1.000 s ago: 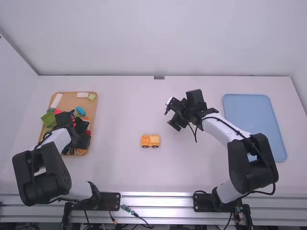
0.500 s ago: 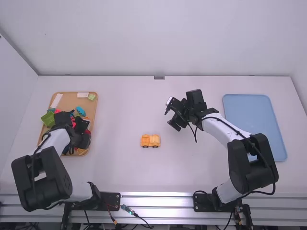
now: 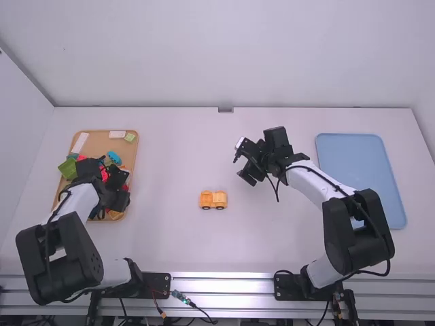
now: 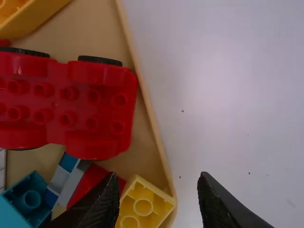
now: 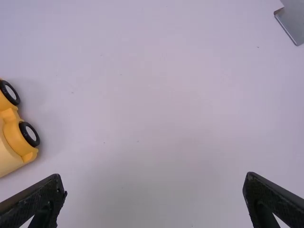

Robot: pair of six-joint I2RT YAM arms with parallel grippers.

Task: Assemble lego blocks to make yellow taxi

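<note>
One yellow toy vehicle (image 3: 213, 200) stands on the white table (image 3: 272, 238), between two parted grippers.
Yellow-orange and chunky, it shows black wheels with pale hubs, and sits near the table's middle; the left gripper (image 3: 117, 193), fingers spread and grasping nothing, is over the wooden tray (image 3: 103, 138), where a small yellow block (image 4: 144, 207) lies near a red wheeled base (image 4: 78, 102); the right gripper (image 3: 242, 166), also spread and empty, hangs beyond the vehicle, to its right.
</note>
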